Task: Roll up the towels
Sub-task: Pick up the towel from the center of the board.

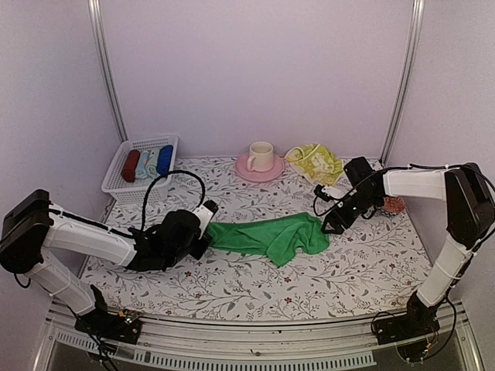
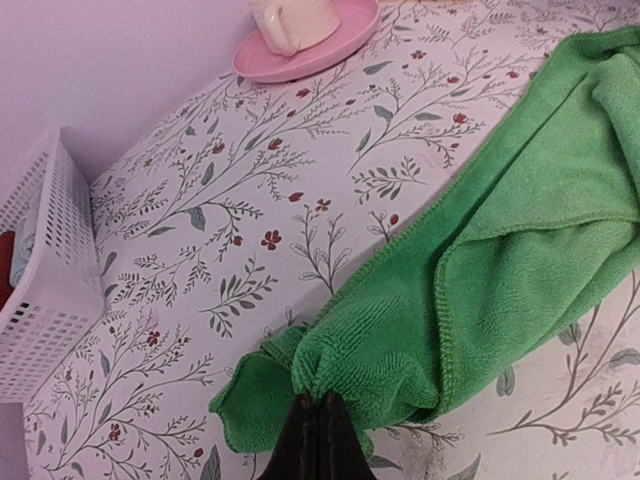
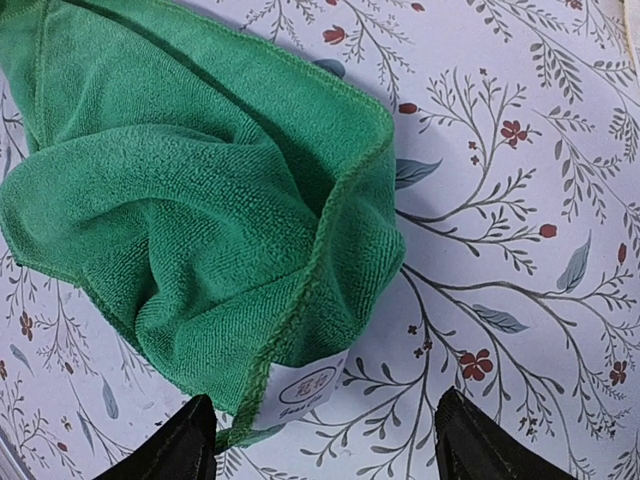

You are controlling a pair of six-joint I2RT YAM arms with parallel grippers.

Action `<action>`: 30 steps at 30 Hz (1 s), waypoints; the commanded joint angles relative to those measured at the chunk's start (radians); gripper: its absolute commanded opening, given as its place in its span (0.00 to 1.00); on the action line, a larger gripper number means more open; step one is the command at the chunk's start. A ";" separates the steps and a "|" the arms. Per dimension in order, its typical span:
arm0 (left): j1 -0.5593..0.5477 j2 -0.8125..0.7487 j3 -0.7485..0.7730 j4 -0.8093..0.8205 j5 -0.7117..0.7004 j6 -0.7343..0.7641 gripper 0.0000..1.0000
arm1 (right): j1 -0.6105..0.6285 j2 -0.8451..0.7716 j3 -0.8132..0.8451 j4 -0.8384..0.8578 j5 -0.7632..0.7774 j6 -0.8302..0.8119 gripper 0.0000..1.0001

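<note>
The bright green towel (image 1: 271, 236) lies crumpled and stretched across the middle of the floral table (image 1: 232, 290). My left gripper (image 1: 207, 241) is shut on its left end; in the left wrist view the dark fingertips (image 2: 320, 405) pinch a bunched fold of the green towel (image 2: 500, 250). My right gripper (image 1: 334, 224) hovers at the towel's right end, open. In the right wrist view its fingers (image 3: 185, 445) stand wide apart either side of the towel's corner with a white label (image 3: 305, 385). The pale yellow towel (image 1: 315, 161) lies crumpled at the back right.
A white basket (image 1: 139, 166) holding dark red, pale blue and deep blue rolls stands at the back left. A pink saucer with a cream cup (image 1: 260, 164) sits at the back centre. A small reddish object (image 1: 394, 205) lies behind the right arm.
</note>
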 commanded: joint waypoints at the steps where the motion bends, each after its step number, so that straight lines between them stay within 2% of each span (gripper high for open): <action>1: 0.006 0.006 0.013 0.006 -0.015 -0.001 0.00 | 0.002 0.007 0.032 -0.028 -0.007 0.023 0.76; 6: 0.006 0.007 0.013 0.005 -0.016 -0.003 0.00 | 0.003 0.014 0.024 -0.040 0.009 0.030 0.75; 14: 0.006 0.010 0.014 0.004 -0.016 -0.004 0.00 | 0.012 -0.033 -0.016 0.013 0.144 0.022 0.69; 23: 0.006 0.016 0.019 0.001 -0.016 -0.004 0.00 | 0.051 -0.022 -0.012 -0.015 0.076 -0.008 0.52; 30: 0.006 0.014 0.016 0.002 -0.020 -0.003 0.00 | 0.051 -0.020 -0.017 -0.029 0.148 0.004 0.51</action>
